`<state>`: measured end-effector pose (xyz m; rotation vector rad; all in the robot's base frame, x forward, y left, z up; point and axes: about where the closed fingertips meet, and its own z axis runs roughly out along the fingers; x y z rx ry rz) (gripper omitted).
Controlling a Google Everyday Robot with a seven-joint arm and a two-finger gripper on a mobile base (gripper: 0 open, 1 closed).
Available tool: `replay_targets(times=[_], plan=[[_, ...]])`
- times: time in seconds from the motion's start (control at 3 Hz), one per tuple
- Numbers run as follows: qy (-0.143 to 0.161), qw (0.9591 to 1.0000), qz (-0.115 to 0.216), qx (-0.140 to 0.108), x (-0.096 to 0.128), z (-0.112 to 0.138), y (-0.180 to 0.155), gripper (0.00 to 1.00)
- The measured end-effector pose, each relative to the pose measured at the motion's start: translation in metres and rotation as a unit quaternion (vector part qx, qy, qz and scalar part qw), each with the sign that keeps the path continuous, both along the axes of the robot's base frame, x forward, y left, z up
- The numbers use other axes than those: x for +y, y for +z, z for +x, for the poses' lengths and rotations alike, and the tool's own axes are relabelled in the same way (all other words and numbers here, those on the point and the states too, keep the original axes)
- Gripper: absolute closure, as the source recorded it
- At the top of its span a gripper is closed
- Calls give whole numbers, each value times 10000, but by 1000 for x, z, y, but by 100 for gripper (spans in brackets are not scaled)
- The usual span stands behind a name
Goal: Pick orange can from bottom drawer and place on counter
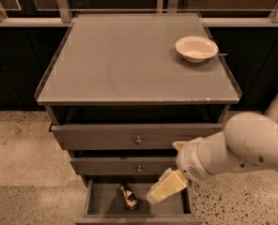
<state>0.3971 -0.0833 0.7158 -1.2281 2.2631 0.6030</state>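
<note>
Three drawers [106, 136], one orange can [128, 197], one bowl [196, 48], one gripper [154, 196] over bottom drawer [104, 200].

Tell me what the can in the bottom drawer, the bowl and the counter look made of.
The orange can: likely thin metal, given bright glints on its brownish body. The bowl: matte off-white, ceramic or plastic; cannot tell which. The counter: smooth grey painted or laminated surface, pale chips along its front edge. The gripper hangs over the bottom drawer, beside the can.

gripper [157, 194] above open bottom drawer [101, 199], beside can [127, 196]
</note>
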Motion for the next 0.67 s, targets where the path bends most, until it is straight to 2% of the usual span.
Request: replay_targets(times=[0.33, 0.67], plan=[[-211, 9970, 715, 207, 40, 7, -59, 0], [-423, 9934, 1053, 190, 62, 31, -94, 0]])
